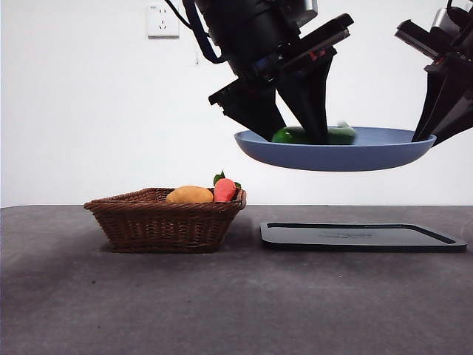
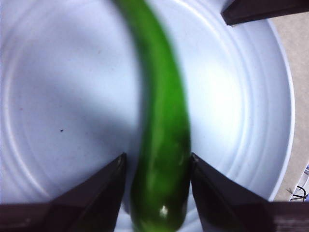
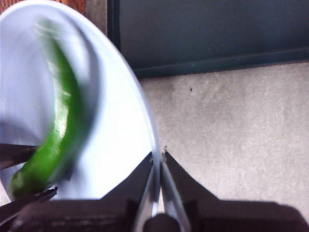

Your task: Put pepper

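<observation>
Grey tabletop (image 1: 222, 296) fills the foreground, carrying a wicker basket (image 1: 164, 222) with a yellow-orange fruit (image 1: 189, 194) and a red-orange item (image 1: 225, 190), and beside it a flat black tray (image 1: 362, 236); behind is a white wall with a socket (image 1: 162, 20). Held in the air above the tray is a blue plate (image 1: 336, 154). From above, the left gripper (image 2: 155, 169) reaches steeply down into the plate, its jaws flanking the green pepper (image 2: 161, 140) that lies in the plate; whether they press it is unclear. At the plate's edge, the right gripper (image 3: 157, 159) clamps the rim. Only the wrist views reveal the pepper's long curved shape.
</observation>
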Tool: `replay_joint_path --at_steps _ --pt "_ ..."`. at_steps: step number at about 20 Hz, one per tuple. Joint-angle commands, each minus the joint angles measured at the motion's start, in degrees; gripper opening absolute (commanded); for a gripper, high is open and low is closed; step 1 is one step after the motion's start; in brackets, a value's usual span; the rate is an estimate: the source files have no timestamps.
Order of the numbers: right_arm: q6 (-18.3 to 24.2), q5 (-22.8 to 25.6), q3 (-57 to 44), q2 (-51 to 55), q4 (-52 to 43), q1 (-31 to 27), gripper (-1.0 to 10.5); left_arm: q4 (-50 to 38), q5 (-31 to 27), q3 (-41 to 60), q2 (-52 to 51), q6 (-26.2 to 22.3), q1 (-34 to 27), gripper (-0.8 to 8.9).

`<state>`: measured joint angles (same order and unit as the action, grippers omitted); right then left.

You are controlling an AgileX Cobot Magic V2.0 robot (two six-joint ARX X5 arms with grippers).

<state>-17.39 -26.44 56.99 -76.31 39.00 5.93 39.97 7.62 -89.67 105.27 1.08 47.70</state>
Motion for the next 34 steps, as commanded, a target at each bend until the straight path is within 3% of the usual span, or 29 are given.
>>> replay_joint_path --at_steps 1,11,18,26,34 --pt "0.02 -0.44 1.31 -0.42 0.26 0.13 0.1 -0.33 0.09 -0.90 1.25 -0.07 0.70 2.36" --pt "-0.81 -0.09 1.31 -0.42 2.56 0.07 0.1 0.98 1.84 -1.16 -7.26 0.17 0.70 2.63" --pt "-1.68 2.40 1.84 -2.16 1.36 -3.93 0.1 1.90 1.40 -1.16 -24.92 0.39 0.57 2.62" --pt "-1.79 2.34 13.46 -18.01 1.01 -9.75 0.1 5.97 1.42 -1.16 -39.69 0.42 0.59 2.62" --pt "-2.56 -0.15 21.75 -33.33 -5.29 -9.75 0.1 8.55 1.46 -1.16 -41.38 0.87 0.59 2.62"
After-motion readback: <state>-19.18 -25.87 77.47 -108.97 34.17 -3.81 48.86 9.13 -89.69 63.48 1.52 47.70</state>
